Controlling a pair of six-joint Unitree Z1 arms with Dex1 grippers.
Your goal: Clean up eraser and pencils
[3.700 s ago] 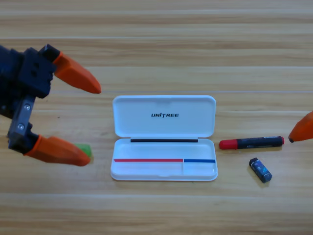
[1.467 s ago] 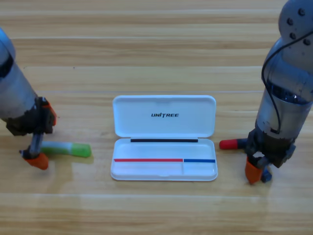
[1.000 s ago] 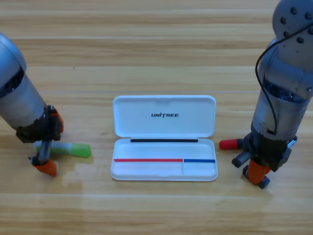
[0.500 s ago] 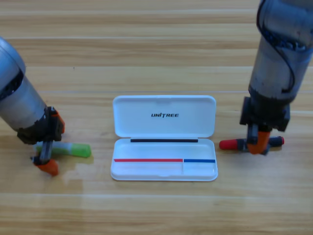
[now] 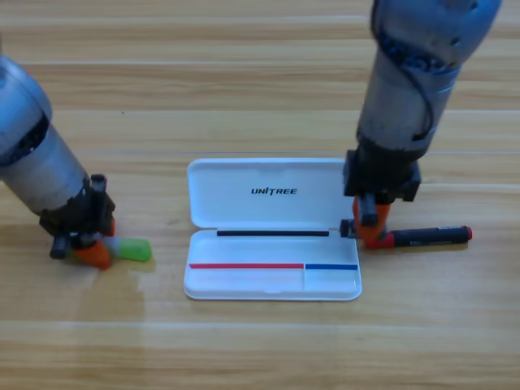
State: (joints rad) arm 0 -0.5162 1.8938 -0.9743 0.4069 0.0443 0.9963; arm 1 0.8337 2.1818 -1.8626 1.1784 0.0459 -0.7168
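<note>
The open white case (image 5: 244,284) lies mid-table with its lid folded back. My right gripper (image 5: 367,227) hangs over the tray's upper right corner, shut on the dark eraser (image 5: 347,230); only a small dark bit of the eraser shows beside the orange jaw. The red-capped black pencil (image 5: 429,236) lies just right of the case, its cap end partly hidden by that gripper. At the left, my left gripper (image 5: 94,244) is down at the table, shut on the light green pencil (image 5: 135,249), whose right end sticks out.
The left grey arm slants in from the left edge, the right one from the top, crossing above the case's lid corner. Bare wooden table surrounds the case.
The right gripper has carried the eraser left from beside the red pencil to the case's right edge. The left gripper's jaws have shut on the green pencil.
</note>
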